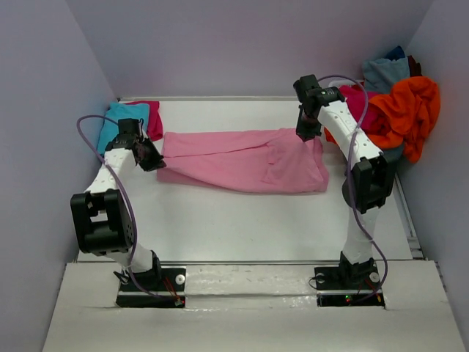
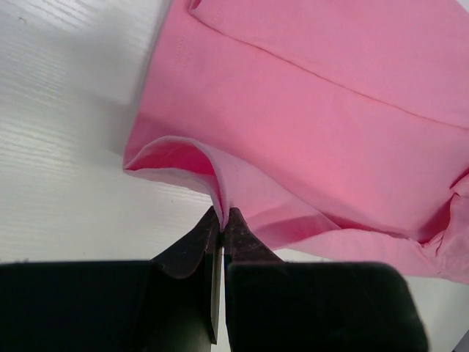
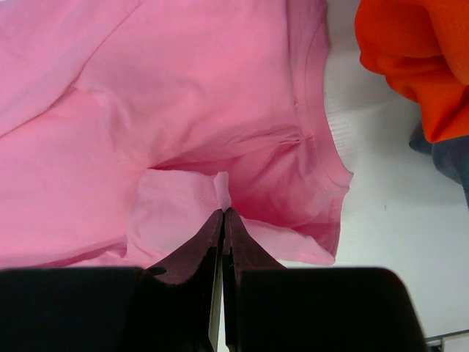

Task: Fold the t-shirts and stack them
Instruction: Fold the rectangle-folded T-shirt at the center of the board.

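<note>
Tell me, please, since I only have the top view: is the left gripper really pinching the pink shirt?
Observer: Yes; the left gripper is shut on a raised fold of the pink shirt.
Operator: And the right one?
Observer: The right gripper is shut on a fold too, beside a stitched hem.
Operator: Anything close to it?
Observer: An orange shirt lies beyond that hem, bare table between them.
</note>
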Action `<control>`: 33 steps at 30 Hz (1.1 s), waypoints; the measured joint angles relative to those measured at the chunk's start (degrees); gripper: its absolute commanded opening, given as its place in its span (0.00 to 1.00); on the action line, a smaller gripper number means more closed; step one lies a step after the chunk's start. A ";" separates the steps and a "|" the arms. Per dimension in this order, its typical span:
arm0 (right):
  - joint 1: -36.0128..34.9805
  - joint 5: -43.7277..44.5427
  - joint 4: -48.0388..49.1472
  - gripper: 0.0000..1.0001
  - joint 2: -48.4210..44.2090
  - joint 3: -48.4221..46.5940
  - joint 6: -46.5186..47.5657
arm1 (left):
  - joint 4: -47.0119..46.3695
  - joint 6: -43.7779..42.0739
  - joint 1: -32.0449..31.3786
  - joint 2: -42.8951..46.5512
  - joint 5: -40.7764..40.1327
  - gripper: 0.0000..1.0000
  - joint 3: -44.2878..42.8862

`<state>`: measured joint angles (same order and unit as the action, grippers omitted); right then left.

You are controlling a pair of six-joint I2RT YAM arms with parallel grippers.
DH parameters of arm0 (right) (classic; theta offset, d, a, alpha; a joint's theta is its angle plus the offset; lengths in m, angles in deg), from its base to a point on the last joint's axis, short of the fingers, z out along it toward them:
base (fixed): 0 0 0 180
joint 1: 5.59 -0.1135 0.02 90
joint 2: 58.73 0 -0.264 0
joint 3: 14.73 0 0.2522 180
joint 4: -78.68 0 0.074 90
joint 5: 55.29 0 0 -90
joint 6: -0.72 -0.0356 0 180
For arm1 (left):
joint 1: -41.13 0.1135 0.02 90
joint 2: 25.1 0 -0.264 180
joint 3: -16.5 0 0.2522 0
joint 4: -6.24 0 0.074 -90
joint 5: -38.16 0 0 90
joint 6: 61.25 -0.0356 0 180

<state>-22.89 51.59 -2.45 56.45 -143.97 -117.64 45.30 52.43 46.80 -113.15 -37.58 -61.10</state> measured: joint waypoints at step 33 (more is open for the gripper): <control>5.31 1.68 -4.24 0.07 11.34 -22.08 -0.63 | 2.43 1.90 -0.04 -19.65 -1.27 0.06 -16.90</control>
<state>-17.57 53.28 -6.69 67.79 -166.04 -118.28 47.72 54.33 46.76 -132.80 -38.85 -77.99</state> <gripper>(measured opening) 0.074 0.126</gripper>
